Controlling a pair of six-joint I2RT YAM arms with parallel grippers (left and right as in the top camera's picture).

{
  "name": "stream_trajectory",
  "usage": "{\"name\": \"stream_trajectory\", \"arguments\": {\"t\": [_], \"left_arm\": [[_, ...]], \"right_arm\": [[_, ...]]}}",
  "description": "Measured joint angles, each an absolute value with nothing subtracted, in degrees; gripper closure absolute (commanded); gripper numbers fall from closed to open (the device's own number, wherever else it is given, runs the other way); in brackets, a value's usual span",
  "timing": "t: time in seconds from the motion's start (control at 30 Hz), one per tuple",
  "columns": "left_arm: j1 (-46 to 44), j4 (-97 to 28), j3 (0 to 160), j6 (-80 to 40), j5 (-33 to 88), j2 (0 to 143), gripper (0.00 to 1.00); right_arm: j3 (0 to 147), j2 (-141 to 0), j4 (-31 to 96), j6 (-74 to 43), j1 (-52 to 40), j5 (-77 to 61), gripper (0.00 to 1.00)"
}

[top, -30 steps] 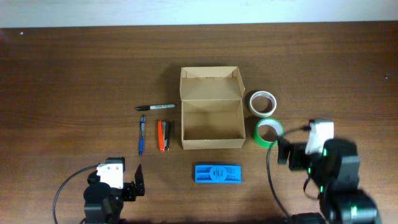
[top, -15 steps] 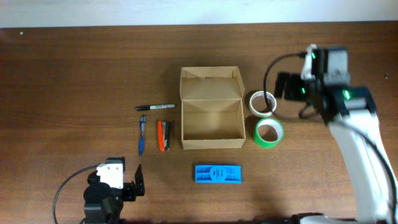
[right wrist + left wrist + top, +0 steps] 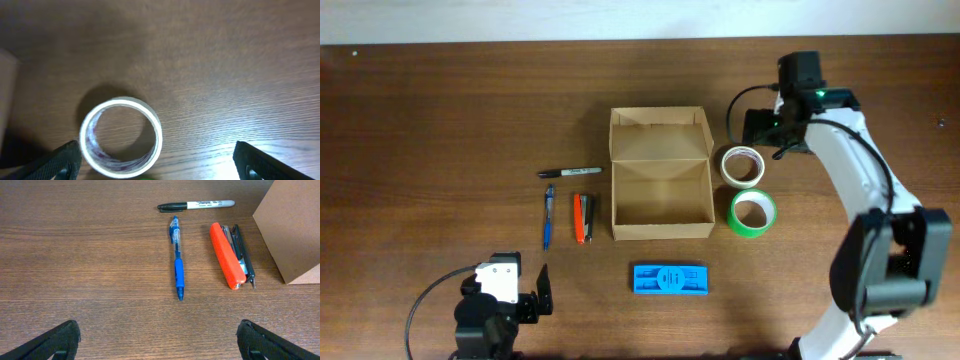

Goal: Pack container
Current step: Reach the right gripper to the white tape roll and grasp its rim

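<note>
Tan cardboard box container [image 3: 660, 229] stands open at mid-table. Right gripper [image 3: 160, 161], jaws spread, hovers over the white tape roll [image 3: 156, 137] to its right. An off-centre descent may knock the roll away. Left gripper [image 3: 159, 341], jaws spread, waits near.

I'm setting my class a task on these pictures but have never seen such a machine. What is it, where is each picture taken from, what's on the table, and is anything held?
It is two robot arms at a table, each ending in a two-fingered pincer. One picture looks down from overhead; the other two come from wrist cameras, so the dark tips in their bottom corners are each arm's own fingers. On the table: an open, empty box; a marker, pen and stapler to its left; white tape and green tape to its right; a blue plastic piece nearer the arms. The left pincer is open, facing the pen; the right pincer is open near the white tape. Neither holds anything.
</note>
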State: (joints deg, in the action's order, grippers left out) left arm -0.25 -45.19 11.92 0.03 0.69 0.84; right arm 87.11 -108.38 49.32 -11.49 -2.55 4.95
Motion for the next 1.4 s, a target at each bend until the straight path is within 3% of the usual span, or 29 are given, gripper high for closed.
{"name": "stream_trajectory", "arguments": {"t": [0.47, 0.83, 1.0, 1.2, 1.4], "left_arm": [[-0.25, -45.19, 11.92, 0.03, 0.69, 0.84, 0.01], [-0.25, -45.19, 11.92, 0.03, 0.69, 0.84, 0.00], [-0.25, -45.19, 11.92, 0.03, 0.69, 0.84, 0.00], [-0.25, -45.17, 11.92, 0.03, 0.69, 0.84, 0.00], [-0.25, -45.19, 11.92, 0.03, 0.69, 0.84, 0.00]], "right_arm": [[87.13, -116.33, 50.13, -20.82, 2.24, 0.86, 0.08], [87.13, -120.31, 50.57, -19.59, 1.74, -4.64, 0.12], [87.13, -121.10, 50.59, -19.16, 0.75, -4.89, 0.38], [87.22, -122.10, 50.76, -18.79, 0.75, -5.02, 0.56], [87.22, -122.10, 50.65, -18.37, 0.75, -5.08, 0.96]]}}
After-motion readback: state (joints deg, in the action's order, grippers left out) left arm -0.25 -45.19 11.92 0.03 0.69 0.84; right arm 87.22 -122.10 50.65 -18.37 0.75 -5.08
